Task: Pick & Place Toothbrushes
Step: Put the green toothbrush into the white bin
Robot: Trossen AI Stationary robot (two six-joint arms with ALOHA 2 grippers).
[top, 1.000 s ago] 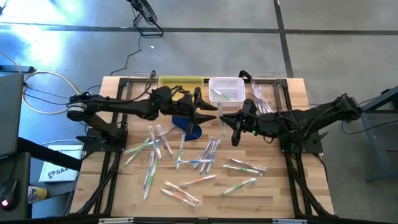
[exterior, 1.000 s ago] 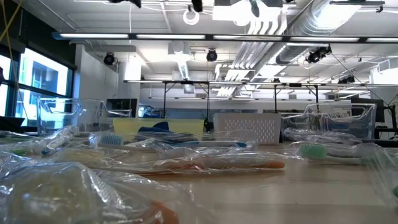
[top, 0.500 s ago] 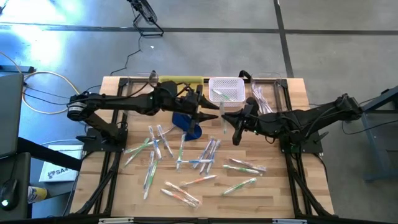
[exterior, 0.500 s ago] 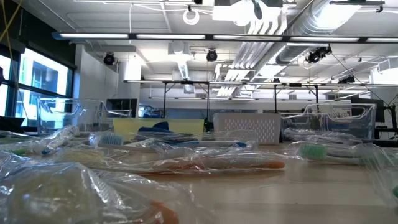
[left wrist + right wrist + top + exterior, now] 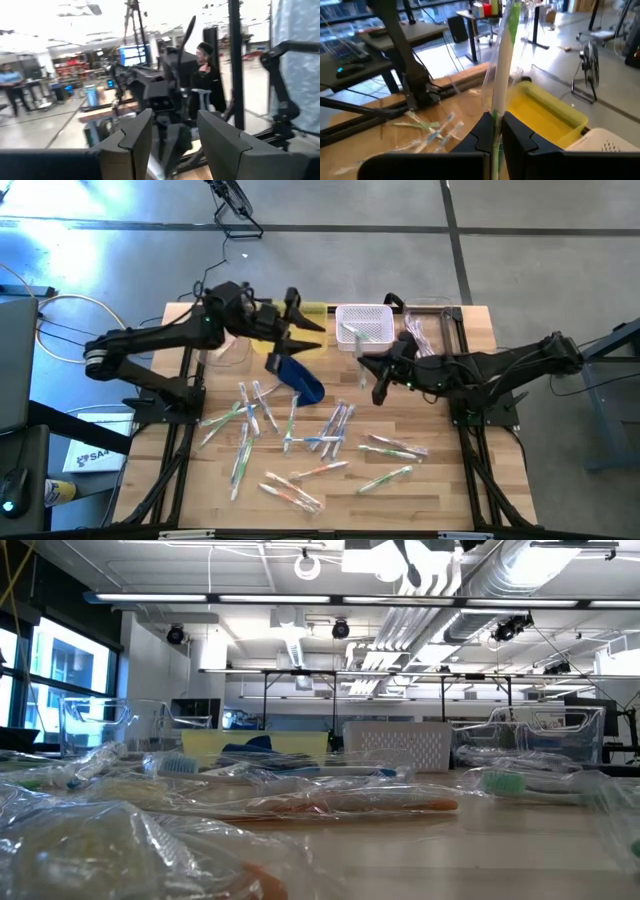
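While your left gripper (image 5: 297, 328) hangs above the rear-left part of the slatted wooden table (image 5: 440, 480), its two dark, wedge-shaped fingers (image 5: 131, 137) stand apart with nothing between them in the left wrist view. Just below it in the high view, you see a dark blue pouch (image 5: 297, 375) lying slantwise on the wood, beside a shallow yellow tray (image 5: 318, 310) at the back edge. Moving rightward, you find the loose toothbrushes (image 5: 330, 430) scattered across the middle of the table: thin white and clear sticks with green, blue, pink and orange accents, many sealed in crinkled transparent wrappers that glint in the low view. At the rear centre sits a white perforated basket (image 5: 364, 311) with a single toothbrush already lying inside. Right of it, your right gripper (image 5: 366, 367) is pressed tight on a single toothbrush (image 5: 503, 60), a white handle with a green end in a clear sleeve, held upright between the fingertips and raised off the table just in front of the basket. Farther right, a clear plastic bin (image 5: 447, 307) stands at the table's rear corner.
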